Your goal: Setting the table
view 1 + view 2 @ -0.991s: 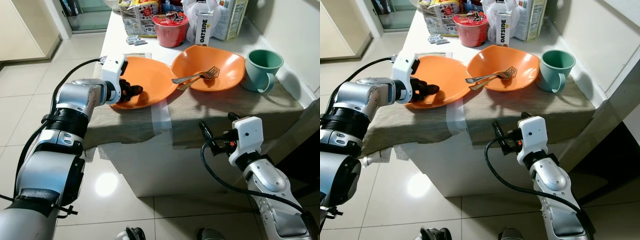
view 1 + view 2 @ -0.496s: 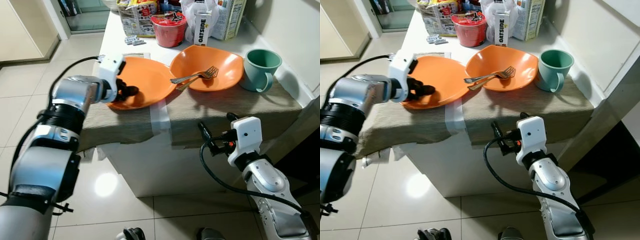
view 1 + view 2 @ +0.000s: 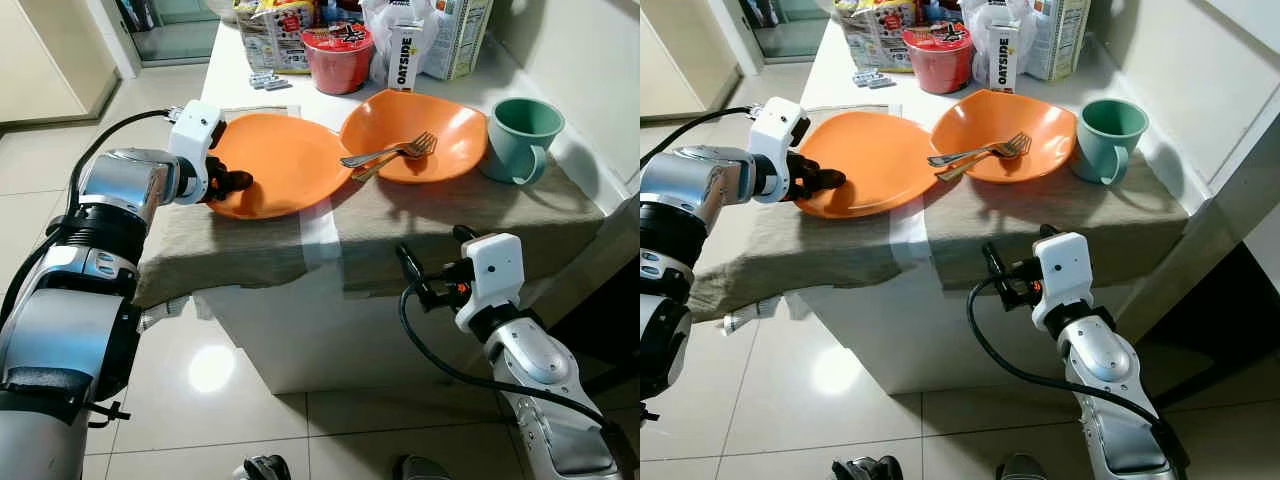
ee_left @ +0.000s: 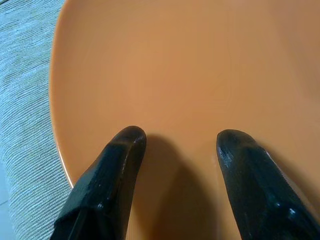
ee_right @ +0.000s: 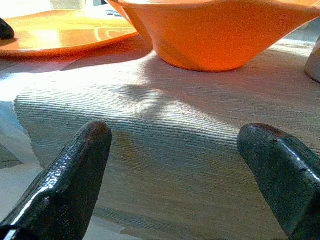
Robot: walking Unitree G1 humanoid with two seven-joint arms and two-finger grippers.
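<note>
The left end effector (image 3: pixel 232 183) is reached over the orange plate (image 3: pixel 285 160), fingers spread; contact cannot be judged. The right end effector (image 3: pixel 432 270) is held released beside the counter (image 3: pixel 560 190).

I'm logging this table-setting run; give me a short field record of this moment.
left gripper: open, fingers over the near rim of the orange plate
right gripper: open, below the table edge, facing the cloth
orange bowl: beside the plate, holding a fork
green mug: right of the bowl, upright
behind: red cup, cartons
</note>
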